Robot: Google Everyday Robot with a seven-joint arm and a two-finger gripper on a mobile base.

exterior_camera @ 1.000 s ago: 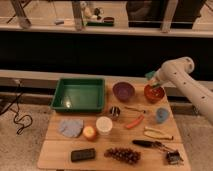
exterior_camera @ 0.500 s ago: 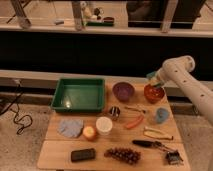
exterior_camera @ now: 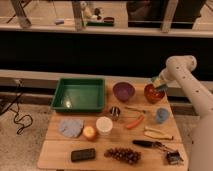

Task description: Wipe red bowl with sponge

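The red bowl (exterior_camera: 153, 93) stands at the back right of the wooden table (exterior_camera: 60, 150), to the right of the purple bowl (exterior_camera: 123, 91). My gripper (exterior_camera: 159, 84) reaches in from the right and sits just above the red bowl's right rim. It is shut on the sponge (exterior_camera: 160, 86), a teal block with a paler yellowish side. The sponge touches or nearly touches the top of the bowl; I cannot tell which.
A green tray (exterior_camera: 80, 93) sits at the back left. The table also holds a blue cup (exterior_camera: 162, 115), a carrot (exterior_camera: 134, 122), a metal cup (exterior_camera: 115, 112), a white cup (exterior_camera: 104, 125), a blue-grey cloth (exterior_camera: 71, 127), grapes (exterior_camera: 122, 155) and a banana (exterior_camera: 157, 133).
My gripper with the sponge has shifted slightly down and right over the red bowl. Nothing else on the table has moved.
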